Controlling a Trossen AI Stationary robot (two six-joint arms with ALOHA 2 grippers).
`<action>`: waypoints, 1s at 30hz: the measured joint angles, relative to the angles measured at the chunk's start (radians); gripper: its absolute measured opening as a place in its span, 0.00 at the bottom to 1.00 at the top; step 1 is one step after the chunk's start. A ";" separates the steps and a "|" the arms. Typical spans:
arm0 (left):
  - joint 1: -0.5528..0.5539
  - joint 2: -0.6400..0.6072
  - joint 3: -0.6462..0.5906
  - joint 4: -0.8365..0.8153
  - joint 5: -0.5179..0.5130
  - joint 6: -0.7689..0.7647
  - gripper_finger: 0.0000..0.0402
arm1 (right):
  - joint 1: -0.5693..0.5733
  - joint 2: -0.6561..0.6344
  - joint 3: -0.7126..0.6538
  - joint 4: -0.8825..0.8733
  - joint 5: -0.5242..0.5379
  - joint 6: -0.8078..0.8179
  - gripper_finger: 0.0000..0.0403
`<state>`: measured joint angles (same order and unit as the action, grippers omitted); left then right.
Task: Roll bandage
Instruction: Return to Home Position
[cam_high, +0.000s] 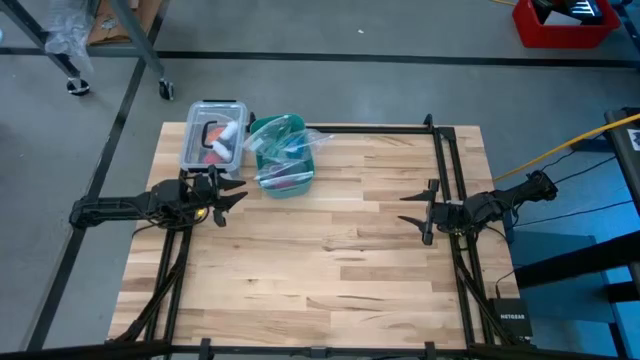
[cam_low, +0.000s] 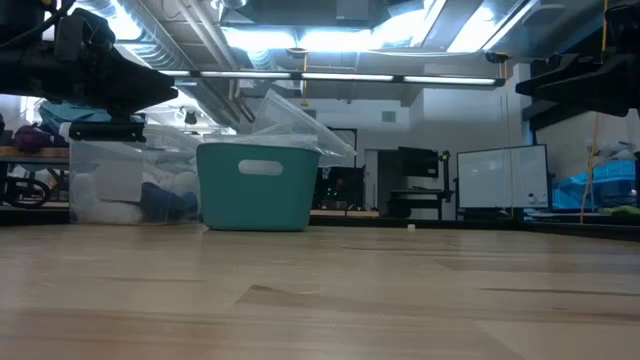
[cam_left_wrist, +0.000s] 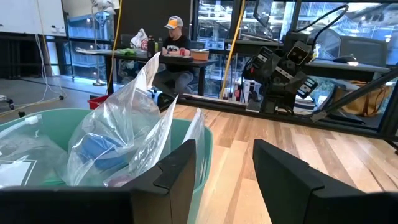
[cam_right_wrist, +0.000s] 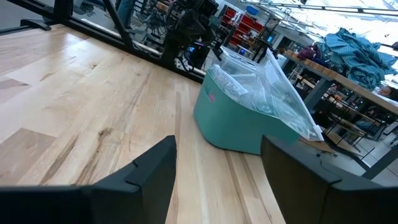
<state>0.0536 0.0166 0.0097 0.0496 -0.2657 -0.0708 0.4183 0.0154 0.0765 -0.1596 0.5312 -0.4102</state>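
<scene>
A teal plastic bin (cam_high: 281, 158) stands at the table's far left, stuffed with clear plastic bags (cam_left_wrist: 127, 127). Inside one bag a blue thing (cam_left_wrist: 98, 149) shows; whether it is the bandage I cannot tell. No blue strip or roll lies on the bare table. My left gripper (cam_high: 235, 197) hovers open and empty just left of and nearer than the bin, pointing toward the table's right; its fingers (cam_left_wrist: 180, 165) stand beside the bin's rim. My right gripper (cam_high: 408, 208) is open and empty at the table's right side, pointing left toward the bin (cam_right_wrist: 239, 124).
A clear lidded box (cam_high: 212, 135) with white, red and blue items stands left of the bin at the far left edge. A black frame rail (cam_high: 445, 180) runs along the right side. Bare wood (cam_high: 330, 260) fills the middle and near part. A person sits far behind the table (cam_left_wrist: 176, 38).
</scene>
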 joint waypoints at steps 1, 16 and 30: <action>0.000 0.000 0.000 0.000 0.000 0.000 0.38 | 0.000 0.000 0.000 0.000 0.000 0.000 0.58; 0.000 0.000 0.000 0.000 0.000 0.000 0.38 | -0.258 0.000 0.000 0.001 -0.026 0.000 0.58; 0.000 0.000 0.000 0.000 0.000 0.000 0.38 | -0.301 0.000 0.000 0.001 -0.026 0.000 0.58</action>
<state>0.0536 0.0166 0.0093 0.0494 -0.2653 -0.0708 0.1173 0.0151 0.0765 -0.1585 0.5049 -0.4102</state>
